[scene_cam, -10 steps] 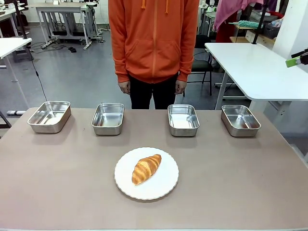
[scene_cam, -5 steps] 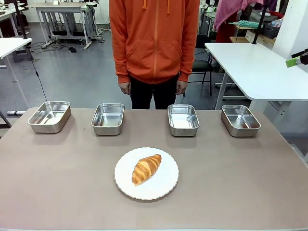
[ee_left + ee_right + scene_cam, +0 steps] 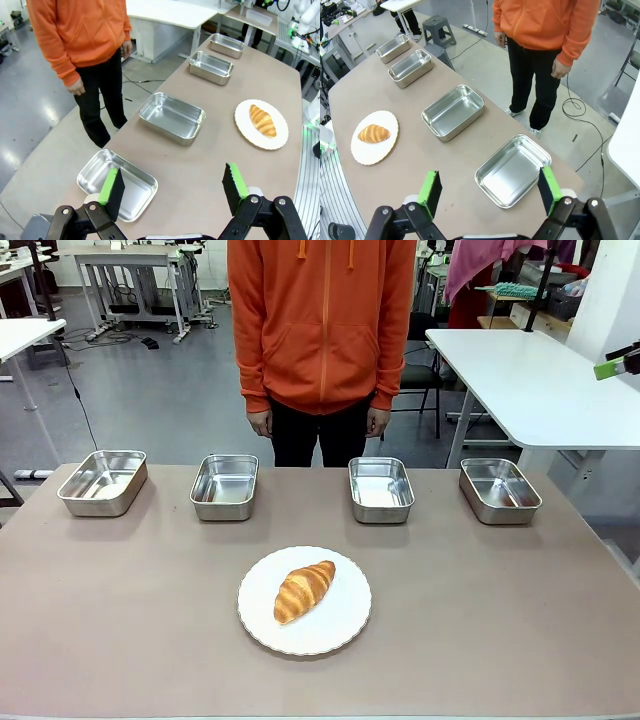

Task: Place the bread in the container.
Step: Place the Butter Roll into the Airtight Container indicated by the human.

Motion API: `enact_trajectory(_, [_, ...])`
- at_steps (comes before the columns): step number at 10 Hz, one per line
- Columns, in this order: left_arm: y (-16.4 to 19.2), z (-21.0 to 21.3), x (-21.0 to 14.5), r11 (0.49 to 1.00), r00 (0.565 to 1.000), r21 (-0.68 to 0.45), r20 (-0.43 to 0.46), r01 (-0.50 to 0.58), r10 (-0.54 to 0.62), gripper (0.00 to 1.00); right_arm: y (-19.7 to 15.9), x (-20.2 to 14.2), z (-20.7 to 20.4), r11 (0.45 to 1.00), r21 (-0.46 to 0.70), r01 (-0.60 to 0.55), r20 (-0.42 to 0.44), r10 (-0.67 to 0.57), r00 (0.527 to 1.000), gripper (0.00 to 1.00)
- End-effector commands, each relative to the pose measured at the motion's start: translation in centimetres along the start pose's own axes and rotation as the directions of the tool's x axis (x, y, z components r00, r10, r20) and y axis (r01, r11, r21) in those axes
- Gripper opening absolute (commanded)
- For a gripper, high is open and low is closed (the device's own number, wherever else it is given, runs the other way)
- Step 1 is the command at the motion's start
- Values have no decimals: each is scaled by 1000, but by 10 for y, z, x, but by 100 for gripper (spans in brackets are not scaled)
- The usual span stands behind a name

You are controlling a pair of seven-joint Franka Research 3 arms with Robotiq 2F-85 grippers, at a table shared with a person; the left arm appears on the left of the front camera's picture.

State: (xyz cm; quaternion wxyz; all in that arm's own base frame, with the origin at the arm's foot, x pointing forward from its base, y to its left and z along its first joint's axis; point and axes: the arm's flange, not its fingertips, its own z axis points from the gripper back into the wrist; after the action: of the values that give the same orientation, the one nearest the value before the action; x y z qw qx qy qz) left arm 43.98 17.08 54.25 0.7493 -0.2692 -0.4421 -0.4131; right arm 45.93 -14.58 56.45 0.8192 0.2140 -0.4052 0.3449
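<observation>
My left gripper (image 3: 172, 184) and right gripper (image 3: 487, 189) hang spread; the bread (image 3: 304, 590) looks light and flaky, so I'd pinch its thick middle gently.

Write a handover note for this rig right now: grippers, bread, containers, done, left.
Left gripper: open, empty, above the left end of the table.
Right gripper: open, empty, above the right end.
The croissant lies on the white plate, mid-table, untouched.
Empty steel trays along the far edge: leftmost tray, second tray, third tray, rightmost tray.
Person stands behind the table, hands down.
Done: nothing. Left: grasp the croissant, place it in a tray; which tray isn't shown.
</observation>
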Motion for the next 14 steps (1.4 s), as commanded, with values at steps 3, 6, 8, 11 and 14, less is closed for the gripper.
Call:
enact_trajectory(3, [-1, 1, 1, 1000, 1000, 1, 7, 12, -12, 100, 1, 2, 0, 1000, 4, -1, 21, 1, 1000, 100])
enact_trajectory(6, [-1, 1, 1, 1000, 1000, 1, 7, 12, -12, 100, 1, 2, 0, 1000, 4, -1, 21, 1, 1000, 100])
enact_trajectory(8, [-1, 1, 1, 1000, 1000, 1, 7, 12, -12, 100, 1, 2, 0, 1000, 4, -1, 21, 1, 1000, 100])
enact_trajectory(11, [-1, 1, 1, 1000, 1000, 1, 7, 12, -12, 100, 1, 2, 0, 1000, 4, -1, 21, 1, 1000, 100])
enact_trajectory(14, [-1, 1, 1, 1000, 1000, 1, 7, 12, -12, 100, 1, 2, 0, 1000, 4, -1, 21, 1, 1000, 100])
